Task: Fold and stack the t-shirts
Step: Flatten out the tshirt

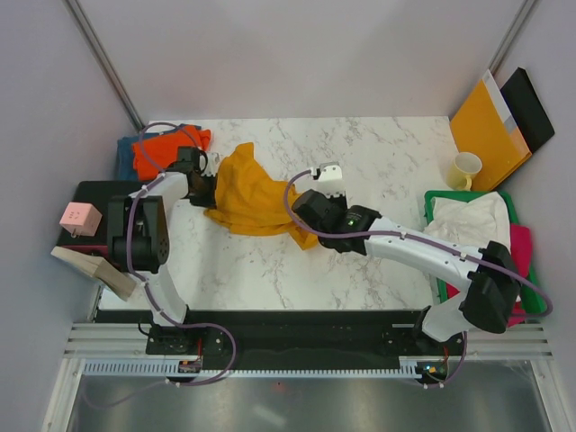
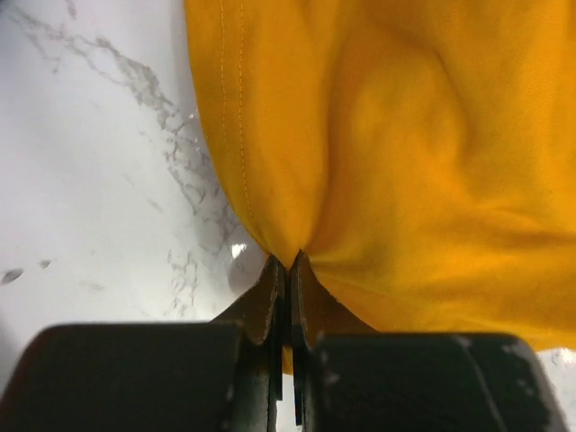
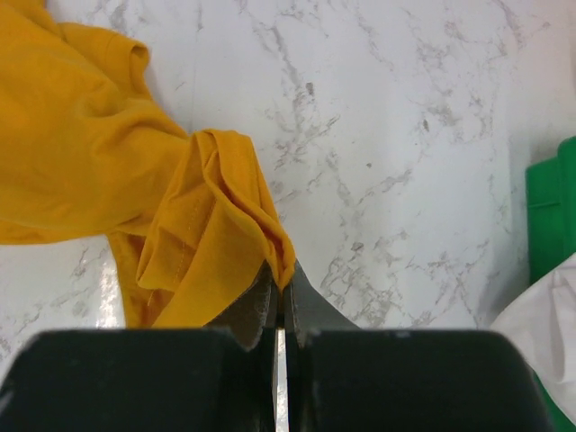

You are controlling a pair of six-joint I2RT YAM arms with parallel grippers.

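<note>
Holding now: my left fingers [image 2: 277,290] are pinching tight on a stitched edge of the mustard-yellow tee [image 2: 405,153], and my right fingers [image 3: 265,301] are clamping a bunched fold of the same tee. No gap is showing in either pair.
Tee's place: it is bunching between my two grips on the counter [image 1: 378,162], left of centre. Its bulk is rising toward 12 o'clock and a lower flap is trailing on the marble. I cannot tell how much is lifting clear.
Risk, slipping: my right fingers are biting only the tip of a thick wad, so I am judging that a hard pull apart could be dragging the cloth out of that pinch.
Risk, creasing: the cloth is sitting crumpled, not flat, so laying it down like this could be pressing wrinkles into the fold.
Risk, snagging: the orange tee [image 1: 166,144] is lying near my left wrist at 10 o'clock, so a wide swing could be dragging it along.
Left arm pose: I am folding the elbow close at the counter's 9 o'clock edge, with the wrist pointing toward 3 o'clock.
Right arm pose: I am stretching long and low from 5 o'clock toward 10 o'clock, meeting the tee's 3 o'clock side.
</note>
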